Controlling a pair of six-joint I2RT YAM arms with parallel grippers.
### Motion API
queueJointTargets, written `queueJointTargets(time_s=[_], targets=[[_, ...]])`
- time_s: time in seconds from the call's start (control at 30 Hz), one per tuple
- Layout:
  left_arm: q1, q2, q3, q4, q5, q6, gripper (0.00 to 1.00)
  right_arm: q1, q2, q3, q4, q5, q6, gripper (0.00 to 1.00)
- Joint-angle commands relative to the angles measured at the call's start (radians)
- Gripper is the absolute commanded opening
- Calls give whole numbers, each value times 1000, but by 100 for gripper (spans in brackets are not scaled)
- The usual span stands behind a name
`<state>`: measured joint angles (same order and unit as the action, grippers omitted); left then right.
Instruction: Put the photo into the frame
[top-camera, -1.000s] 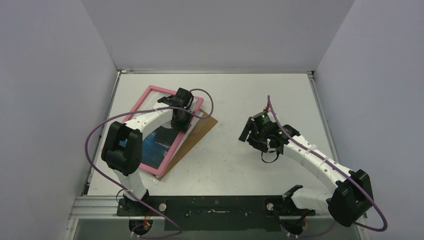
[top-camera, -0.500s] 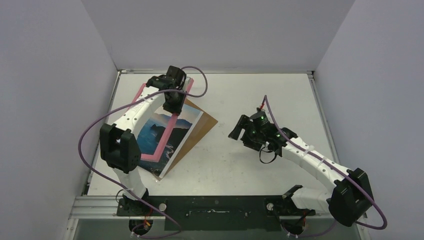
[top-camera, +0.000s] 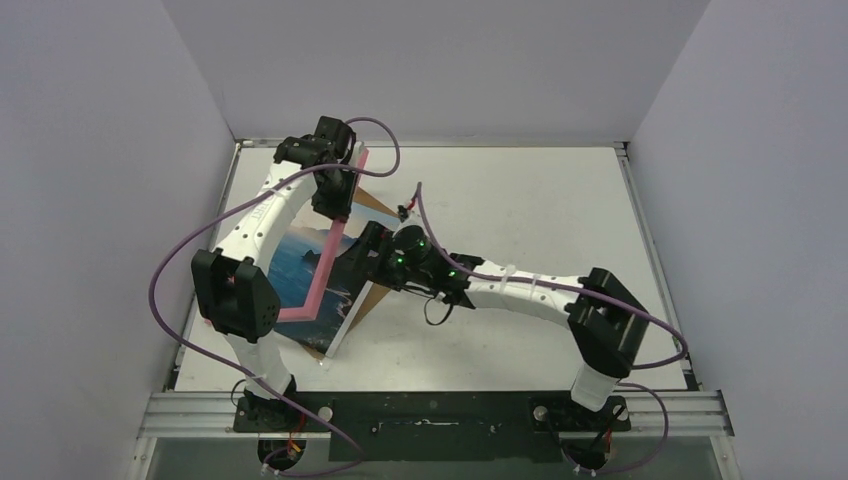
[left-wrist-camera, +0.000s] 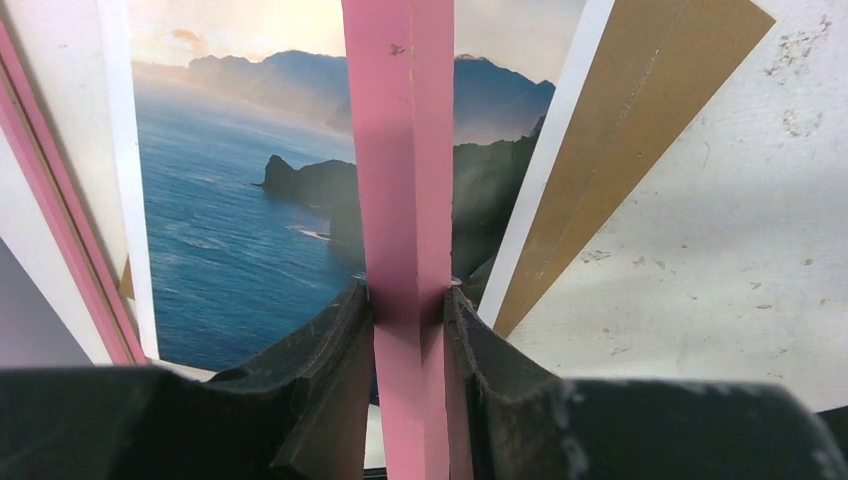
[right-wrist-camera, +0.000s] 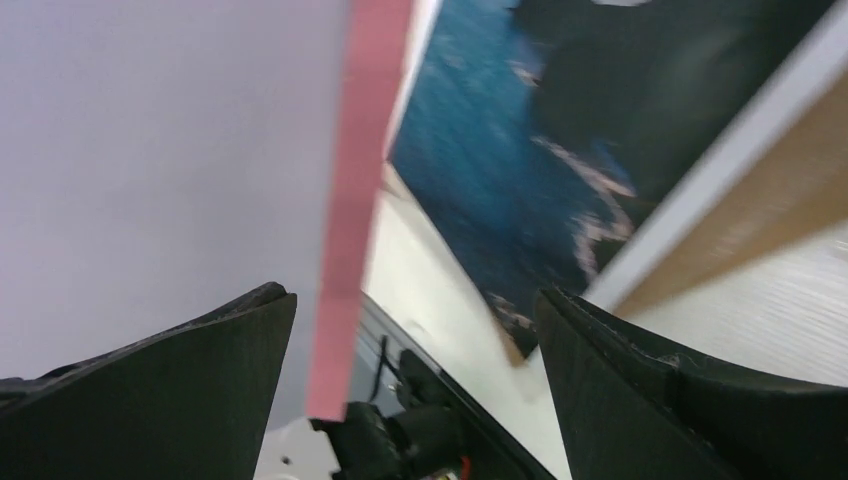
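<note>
The white counter (top-camera: 520, 200) is scuffed, with pale grey walls around it. My left claw (left-wrist-camera: 410, 310) is clamped on a rail of the pink frame (left-wrist-camera: 400, 150), holding it tilted over the photo (left-wrist-camera: 230, 230). The photo lies on the brown board (left-wrist-camera: 620, 130). My right claw (right-wrist-camera: 412, 295) gapes wide and empty beside the photo.

Your left arm (top-camera: 262, 213) and right arm (top-camera: 522, 292) are both white tubes with chunky black joint housings, and 1 purple cable (top-camera: 152, 287) loops loose off each. Green LEDs (top-camera: 400, 258) glow near the right wrist. Up close, the fingers (left-wrist-camera: 322, 365) of your left gripper (left-wrist-camera: 408, 305) are matte black, scuffed pale at the edges.
</note>
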<state>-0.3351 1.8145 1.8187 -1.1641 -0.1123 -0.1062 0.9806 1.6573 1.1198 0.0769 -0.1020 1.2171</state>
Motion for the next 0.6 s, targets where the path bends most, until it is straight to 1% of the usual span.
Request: queueJointTargets(time_s=[0.0,0.1,0.17,0.2,0.3,0.33,0.4,0.47,0.53,0.57], targets=[[18,-22,49,-2,8,-19,0,72,105,156,123,94,47,92],[23,-21,44,-1,23,-33,0,96,179,218,112,99,116,85],[26,-21,39,1,35,-37,0,104,225,258,111,99,146,79],[27,-23,36,3,40,-39,0,108,243,283,82,99,169,78],[36,-27,37,3,57,-45,0,113,289,330,56,99,205,72],[39,-29,39,3,64,-47,0,113,301,342,67,99,206,69],[44,-33,40,3,67,-56,0,114,321,365,88,89,197,59],[47,-49,45,1,42,-73,0,117,332,375,128,76,188,46],[53,-66,44,5,25,-82,0,118,341,378,168,64,187,30],[57,-74,45,7,17,-87,0,119,345,379,188,60,188,23]])
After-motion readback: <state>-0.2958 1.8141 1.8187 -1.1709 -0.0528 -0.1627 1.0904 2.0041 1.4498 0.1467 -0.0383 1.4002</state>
